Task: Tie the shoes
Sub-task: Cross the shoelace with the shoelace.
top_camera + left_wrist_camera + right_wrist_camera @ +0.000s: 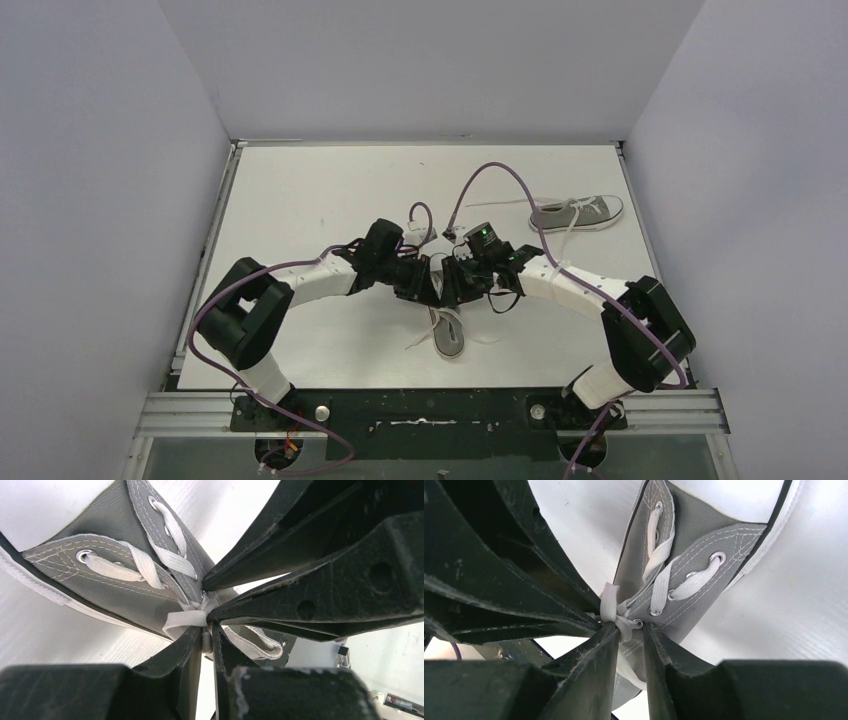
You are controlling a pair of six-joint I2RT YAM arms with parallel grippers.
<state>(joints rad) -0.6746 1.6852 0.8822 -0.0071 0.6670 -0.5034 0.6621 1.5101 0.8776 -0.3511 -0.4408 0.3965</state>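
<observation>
No legible text, label, brand, number or sign anywhere around the jaws.

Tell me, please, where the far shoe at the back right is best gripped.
Probably the heel collar at its left end, pinched from above: the far shoe lies lengthwise left to right, and the thin canvas rim fits two fingers. Avoid the loose laces trailing nearward.
</observation>
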